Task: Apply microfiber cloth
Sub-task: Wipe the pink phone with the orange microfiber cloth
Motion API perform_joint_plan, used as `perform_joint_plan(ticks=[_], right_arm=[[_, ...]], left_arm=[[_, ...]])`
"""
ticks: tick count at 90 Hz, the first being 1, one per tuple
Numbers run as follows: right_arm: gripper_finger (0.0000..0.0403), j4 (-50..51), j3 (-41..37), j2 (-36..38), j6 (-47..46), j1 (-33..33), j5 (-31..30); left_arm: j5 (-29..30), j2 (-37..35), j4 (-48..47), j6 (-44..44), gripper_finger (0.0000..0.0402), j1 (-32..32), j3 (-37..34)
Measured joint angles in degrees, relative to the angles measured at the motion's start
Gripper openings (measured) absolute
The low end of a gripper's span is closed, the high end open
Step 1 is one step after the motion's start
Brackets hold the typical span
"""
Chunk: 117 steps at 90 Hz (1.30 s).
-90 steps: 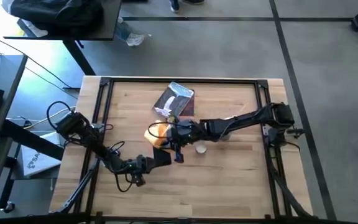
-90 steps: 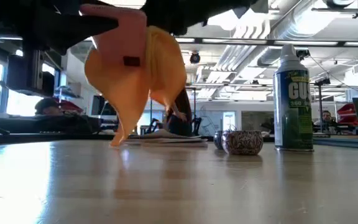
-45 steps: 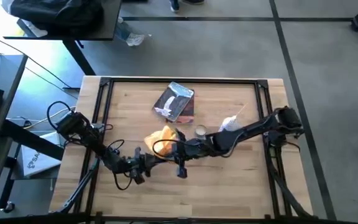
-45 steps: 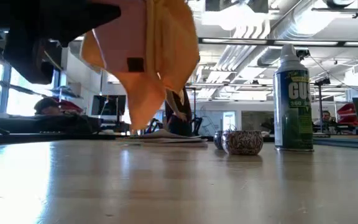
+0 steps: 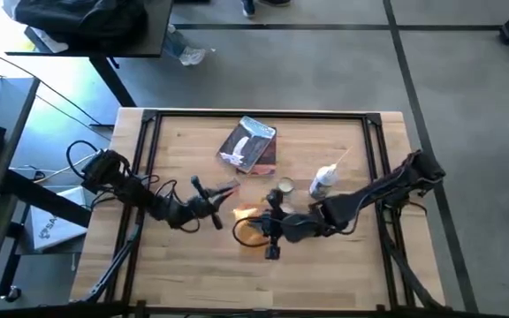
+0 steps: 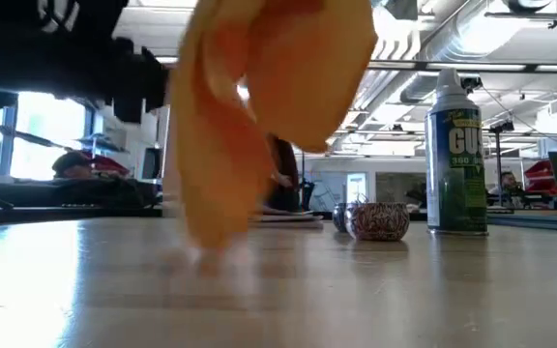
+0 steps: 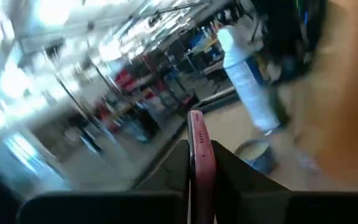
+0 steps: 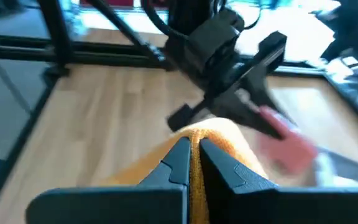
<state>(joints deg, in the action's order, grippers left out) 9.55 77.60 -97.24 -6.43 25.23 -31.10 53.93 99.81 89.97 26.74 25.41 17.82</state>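
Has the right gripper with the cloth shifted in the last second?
Yes. In the high view the right gripper, shut on the microfiber cloth, has drawn away from the grey-blue packet, toward the table's near edge.

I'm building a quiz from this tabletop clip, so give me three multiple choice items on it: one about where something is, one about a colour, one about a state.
1. Which gripper holds the microfiber cloth?
A. the right gripper
B. the left gripper
C. neither

2. What colour is the cloth?
A. blue
B. orange-yellow
C. white

3. How does the spray can stand?
A. tipped on its side
B. upright on the table
C. lifted by an arm

Answers:
1. A: in the right wrist view the jaws pinch the cloth.
2. B: the low view shows orange-yellow fabric hanging.
3. B: in the low view it stands vertical beside the small bowl.
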Motion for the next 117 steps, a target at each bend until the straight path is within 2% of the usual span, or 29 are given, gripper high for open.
perform_joint_plan(ticks=[10,19,37,53,68,83,95,104,117], right_arm=[[0.0,3.7,0.1,1.6,0.5,0.6,-5.7],[0.0,7.4,0.1,1.8,0.5,0.3,-7.8],[0.0,14.5,0.1,2.0,1.0,-0.5,-7.4],[0.0,15.0,0.1,1.7,6.4,-0.8,-6.8],[0.0,12.7,0.1,-0.9,10.2,-3.5,-5.5],[0.0,4.3,0.1,-5.5,18.2,-7.0,-2.2],[0.0,-2.8,0.1,-9.0,23.3,-10.2,3.6],[0.0,-5.5,0.1,-11.1,25.0,-12.0,7.9],[0.0,-8.1,0.2,-13.3,25.1,-13.8,12.3]], left_arm=[[-5.4,0.0,-1.4,-17.3,0.0017,-3.2,-1.4],[-11.1,0.0,-1.8,-34.2,0.0017,-6.4,-2.7],[-23.5,0.1,-3.2,-69.5,0.0017,-14.1,-6.2],[-37.3,0.1,-3.3,-91.7,0.0017,-22.3,-8.9],[-46.8,0.1,-3.4,-100.0,0.0017,-26.6,-9.0],[-51.3,0.1,-3.1,-101.1,0.0017,-27.4,-8.2],[-55.4,0.1,-3.0,-101.2,0.0017,-27.3,-6.9],[-58.5,0.2,-3.3,-103.1,0.0017,-27.3,-6.1],[-59.1,0.2,-3.4,-103.5,0.0017,-27.2,-5.7]])
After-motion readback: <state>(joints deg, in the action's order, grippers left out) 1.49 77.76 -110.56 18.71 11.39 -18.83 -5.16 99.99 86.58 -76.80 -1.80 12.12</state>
